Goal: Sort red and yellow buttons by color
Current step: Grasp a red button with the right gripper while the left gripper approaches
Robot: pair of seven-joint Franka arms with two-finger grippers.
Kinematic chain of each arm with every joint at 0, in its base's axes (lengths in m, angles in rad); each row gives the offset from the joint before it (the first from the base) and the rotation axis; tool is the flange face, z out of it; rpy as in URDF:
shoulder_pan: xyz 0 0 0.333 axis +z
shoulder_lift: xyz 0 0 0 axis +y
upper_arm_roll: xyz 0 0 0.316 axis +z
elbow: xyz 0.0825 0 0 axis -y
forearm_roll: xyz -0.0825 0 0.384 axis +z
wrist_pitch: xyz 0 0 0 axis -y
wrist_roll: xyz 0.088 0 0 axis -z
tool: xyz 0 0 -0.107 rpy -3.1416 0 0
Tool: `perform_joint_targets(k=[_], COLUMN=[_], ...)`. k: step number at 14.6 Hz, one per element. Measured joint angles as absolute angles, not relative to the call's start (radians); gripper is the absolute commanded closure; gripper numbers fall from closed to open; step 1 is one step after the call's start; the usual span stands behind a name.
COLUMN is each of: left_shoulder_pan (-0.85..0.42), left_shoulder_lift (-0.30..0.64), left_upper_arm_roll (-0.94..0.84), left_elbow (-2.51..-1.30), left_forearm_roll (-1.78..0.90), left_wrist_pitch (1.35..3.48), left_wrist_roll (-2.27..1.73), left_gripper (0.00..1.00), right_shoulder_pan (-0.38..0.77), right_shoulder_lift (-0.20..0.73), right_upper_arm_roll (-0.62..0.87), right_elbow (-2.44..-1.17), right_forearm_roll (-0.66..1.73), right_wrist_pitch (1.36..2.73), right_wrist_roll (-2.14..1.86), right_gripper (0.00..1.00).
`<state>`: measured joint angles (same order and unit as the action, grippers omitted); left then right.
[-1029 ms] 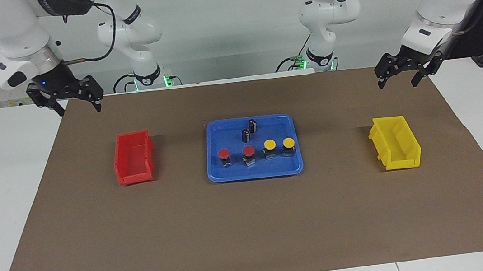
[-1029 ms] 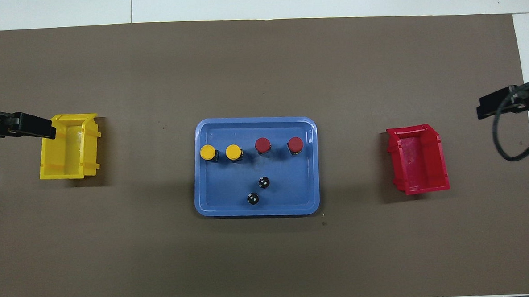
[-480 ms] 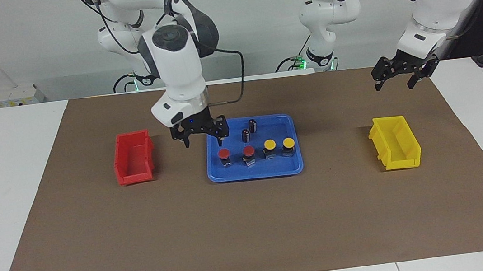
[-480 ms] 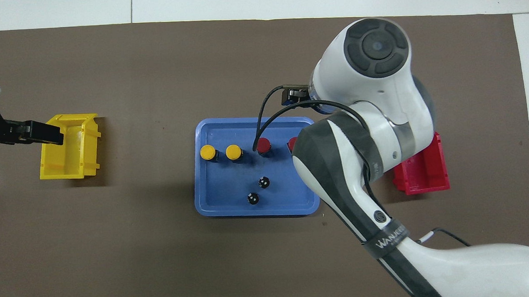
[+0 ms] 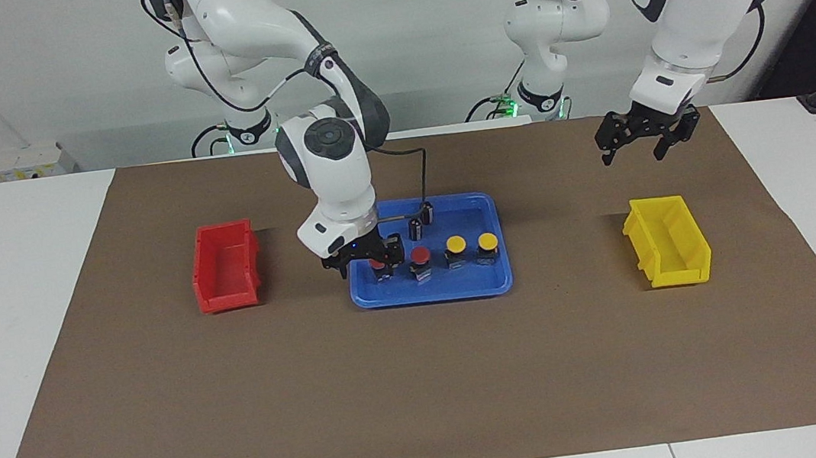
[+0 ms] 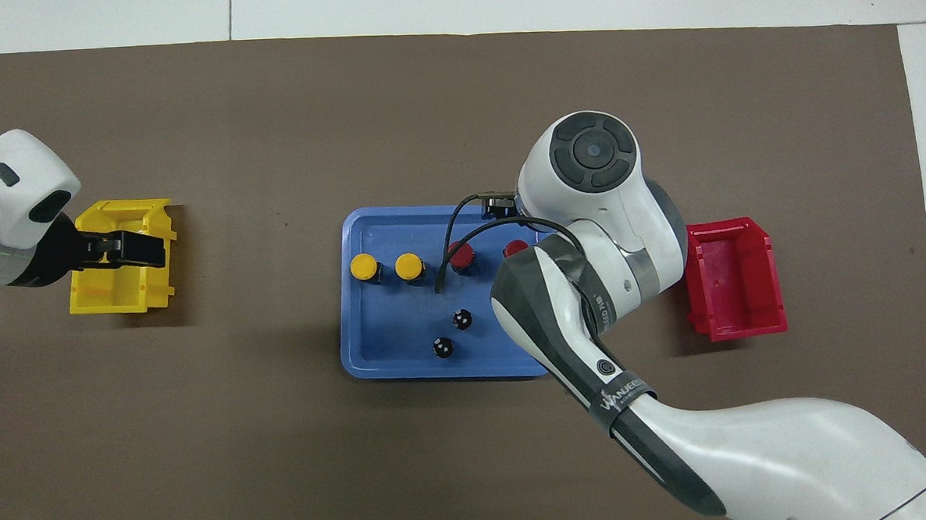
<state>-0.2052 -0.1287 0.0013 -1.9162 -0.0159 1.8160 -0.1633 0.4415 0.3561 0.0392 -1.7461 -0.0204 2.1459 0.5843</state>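
Four small buttons [image 5: 449,253] sit in a row in the blue tray [image 5: 431,292]. They look light and hard; grab the black base. The right gripper [image 5: 365,261] is low, jaws open above the end red button [image 5: 379,264]. The left gripper [image 5: 642,142] hangs open above the yellow bin [image 5: 668,242].

One camera looked from high across the table toward the robots; another looked steeply down from above them. Both showed the blue tray [image 5: 494,280] [image 6: 358,358].
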Motion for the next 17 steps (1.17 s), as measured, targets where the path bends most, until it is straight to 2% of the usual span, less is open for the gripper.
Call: perform_joint_targets(k=[5, 13, 17], left_shoulder_pan=[-0.325, -0.324, -0.324], left_shoulder_lift=[-0.122, -0.122, -0.122], left_upper_arm_roll=[-0.004, 0.004, 0.004], left_elbow=[-2.001, -2.006, -2.006], left_forearm_roll=[-0.016, -0.016, -0.016], left_wrist_pitch=[1.966, 1.981, 1.990], left_wrist_roll=[-0.406, -0.409, -0.409], left_gripper=[0.00, 0.00, 0.00], right_shoulder_pan=[0.472, 0.473, 0.475], right_shoulder_lift=[0.354, 0.341, 0.338], right_upper_arm_roll=[0.039, 0.038, 0.039], right_elbow=[-1.784, -1.834, -1.836], right_forearm_roll=[-0.020, -0.020, -0.020], right_wrist_pitch=[2.171, 2.194, 2.194], right_wrist_roll=[0.605, 0.605, 0.605], right_gripper=[0.26, 0.46, 0.67])
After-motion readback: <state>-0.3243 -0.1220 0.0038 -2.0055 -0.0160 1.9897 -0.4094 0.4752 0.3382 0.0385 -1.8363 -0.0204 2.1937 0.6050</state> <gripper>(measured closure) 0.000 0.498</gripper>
